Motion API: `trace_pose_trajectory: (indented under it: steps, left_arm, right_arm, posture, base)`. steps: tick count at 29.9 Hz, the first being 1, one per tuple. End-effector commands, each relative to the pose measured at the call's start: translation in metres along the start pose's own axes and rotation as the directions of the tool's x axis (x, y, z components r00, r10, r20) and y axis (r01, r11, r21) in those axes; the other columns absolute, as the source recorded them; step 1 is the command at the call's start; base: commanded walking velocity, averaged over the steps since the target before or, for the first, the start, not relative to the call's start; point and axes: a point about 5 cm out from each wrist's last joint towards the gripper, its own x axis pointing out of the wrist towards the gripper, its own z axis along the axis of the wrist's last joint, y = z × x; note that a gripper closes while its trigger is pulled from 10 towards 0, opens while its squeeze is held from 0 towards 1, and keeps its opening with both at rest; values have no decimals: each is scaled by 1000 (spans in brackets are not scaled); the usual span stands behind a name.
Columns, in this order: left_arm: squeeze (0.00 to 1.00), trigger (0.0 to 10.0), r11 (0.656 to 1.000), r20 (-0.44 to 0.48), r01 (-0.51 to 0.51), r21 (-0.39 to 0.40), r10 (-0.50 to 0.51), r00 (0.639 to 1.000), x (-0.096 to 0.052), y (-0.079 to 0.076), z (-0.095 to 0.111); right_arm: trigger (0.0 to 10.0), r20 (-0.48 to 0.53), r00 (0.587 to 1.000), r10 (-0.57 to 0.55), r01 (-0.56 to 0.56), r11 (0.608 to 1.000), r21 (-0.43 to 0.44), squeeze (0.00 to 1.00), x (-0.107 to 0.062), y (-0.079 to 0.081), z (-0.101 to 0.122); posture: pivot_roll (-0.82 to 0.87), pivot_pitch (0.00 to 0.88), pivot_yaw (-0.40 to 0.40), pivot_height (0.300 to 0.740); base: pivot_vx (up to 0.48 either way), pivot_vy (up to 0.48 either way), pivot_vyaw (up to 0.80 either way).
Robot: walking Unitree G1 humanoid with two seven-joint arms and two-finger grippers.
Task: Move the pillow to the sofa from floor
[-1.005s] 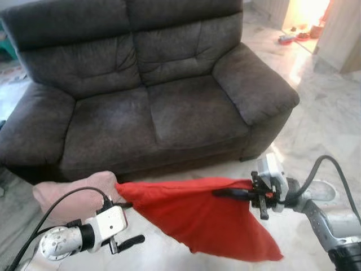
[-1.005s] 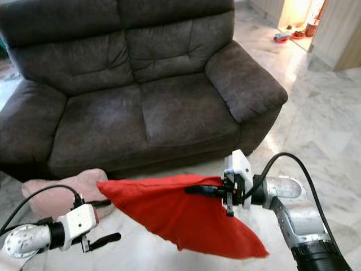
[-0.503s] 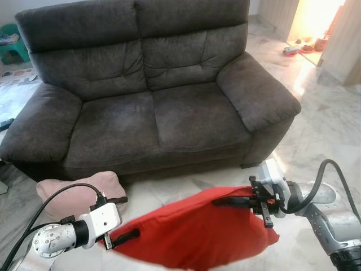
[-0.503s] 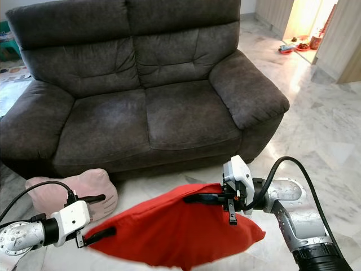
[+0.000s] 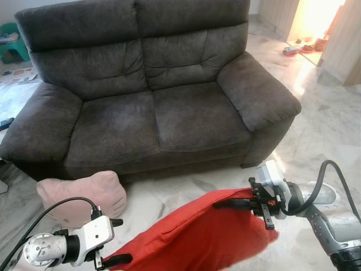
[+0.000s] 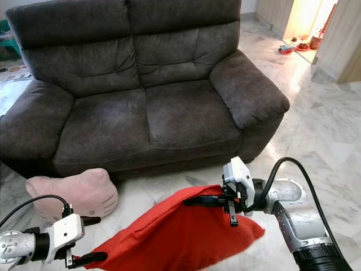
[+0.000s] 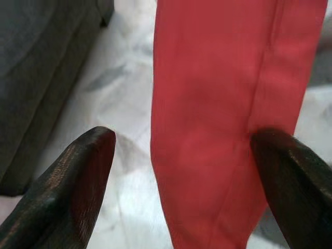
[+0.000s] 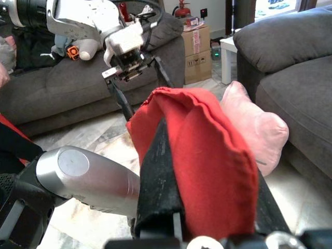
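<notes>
- Jaws of the right gripper (image 5: 225, 204) are clamped on the upper corner of the red pillow (image 6: 186, 237); in the right wrist view the red cloth bunches between and over the two black fingers (image 8: 158, 176).
- Jaws of the left gripper (image 5: 110, 243) stand apart: in the left wrist view the two dark fingertips (image 7: 85, 171) sit well to either side of the hanging red cloth, one of them at the cloth's edge, and whether it touches cannot be told.
- The red pillow hangs slack from the right gripper, above the floor (image 5: 316, 130) in front of the sofa (image 5: 152, 90). Its high corner is at the right gripper and it slopes down toward the left gripper, where its low corner lies beside the lower black finger.
- The right arm (image 6: 293, 209) reaches in from the right with a black cable looping over it; the left arm (image 5: 51, 251) comes in low on the left.
- A pale pink pillow (image 5: 82, 195) lies on the floor just in front of the sofa's front edge, below its left seat cushion, near the left gripper.
- The sofa is a dark grey two-seater standing on pale marbled floor; nothing lies on its two seat cushions.
- Beyond the sofa's right armrest, a brightly lit doorway (image 5: 313, 22) opens at the far right corner, with small objects on the floor there that are too small to tell.
</notes>
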Motion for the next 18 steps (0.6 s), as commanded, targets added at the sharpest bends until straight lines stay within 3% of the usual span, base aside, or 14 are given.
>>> trace_pose_trajectory:
  steps: [1, 4, 11, 18]
  left_arm:
    - [0, 10000, 999, 7, 18, -45, -17, 1000, -6, 0, 1]
    - [0, 10000, 996, -19, 71, -56, -72, 997, -7, -7, -2]
    - [0, 10000, 994, -22, 91, -58, -92, 996, -7, -9, -1]
    - [0, 10000, 970, -31, 242, -27, -243, 969, -8, -27, 11]
  right_arm:
    - [10000, 75, 996, 42, -35, 995, -97, 0, 4, 1, 22]
    - [10000, 77, 996, 44, -36, 995, -98, 0, 5, 1, 22]
    - [10000, 77, 996, 47, -39, 994, -100, 0, 5, 0, 24]
    - [10000, 78, 996, 43, -36, 995, -92, 0, 7, -1, 22]
  posture:
    - [-29, 79, 62, 740]
    - [-31, 79, 63, 740]
    - [-31, 79, 60, 740]
    - [-27, 79, 59, 740]
  base:
    - [0, 0, 0]
    - [0, 0, 0]
    - [0, 0, 0]
    - [0, 0, 0]
